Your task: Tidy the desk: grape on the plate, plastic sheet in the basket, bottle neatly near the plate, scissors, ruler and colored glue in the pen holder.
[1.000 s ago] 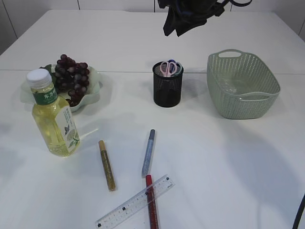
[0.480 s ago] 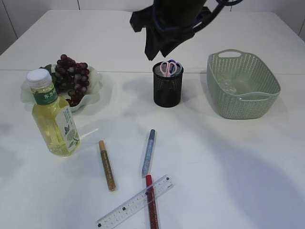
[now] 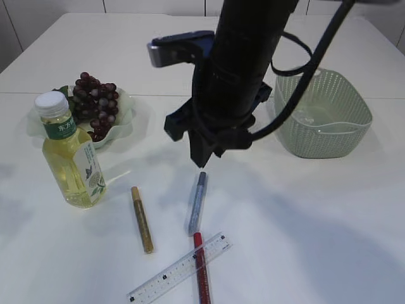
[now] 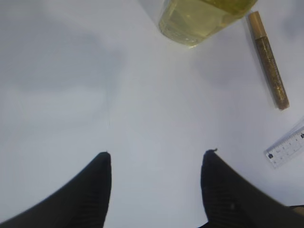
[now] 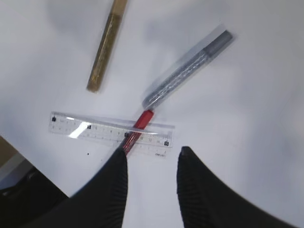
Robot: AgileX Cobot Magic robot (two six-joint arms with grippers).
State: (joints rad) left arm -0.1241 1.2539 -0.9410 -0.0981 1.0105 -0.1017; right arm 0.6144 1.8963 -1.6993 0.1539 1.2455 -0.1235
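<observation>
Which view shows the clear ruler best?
The right wrist view: the whole ruler lies in frame, crossing the red glue pen. The exterior view shows it small at the bottom edge; the left wrist view catches one end.

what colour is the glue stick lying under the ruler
Red. The glue stick crosses beneath the clear ruler, clearest in the right wrist view.

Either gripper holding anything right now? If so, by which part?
Nothing held. Left gripper open over bare table; right gripper open above the ruler and red glue pen.
</observation>
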